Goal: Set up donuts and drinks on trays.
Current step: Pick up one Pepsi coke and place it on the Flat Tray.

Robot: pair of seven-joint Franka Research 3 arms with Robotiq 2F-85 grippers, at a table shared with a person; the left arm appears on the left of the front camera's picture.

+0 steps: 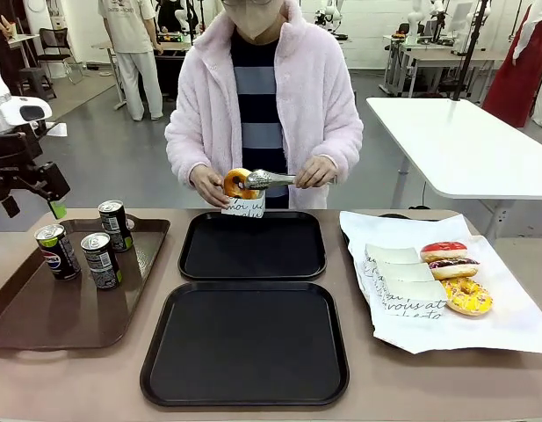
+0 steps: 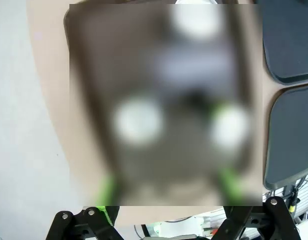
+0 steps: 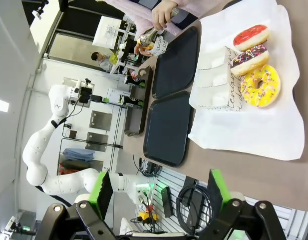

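- Currently the left gripper [image 1: 32, 204] hangs at ten o'clock, high over the brown tray [image 1: 68, 316], its claw spread apart and holding nothing.
- Three drinks [image 1: 102, 260] stand upright on that tray's far half, at nine o'clock.
- The right gripper [image 3: 158, 187] has its green pads well apart, with nothing between them.
- At twelve o'clock a person's hand [image 1: 316, 170] pinches tongs [image 1: 271, 179] on a golden donut [image 1: 238, 183], with a paper holder [image 1: 244, 207] just beneath it, over the far tray [image 1: 253, 251].
- The near tray [image 1: 244, 347] lies at six o'clock.
- At three o'clock a red donut [image 1: 444, 251], a chocolate donut [image 1: 452, 267] and a yellow-sprinkled donut [image 1: 466, 296] sit on white paper [image 1: 508, 330].
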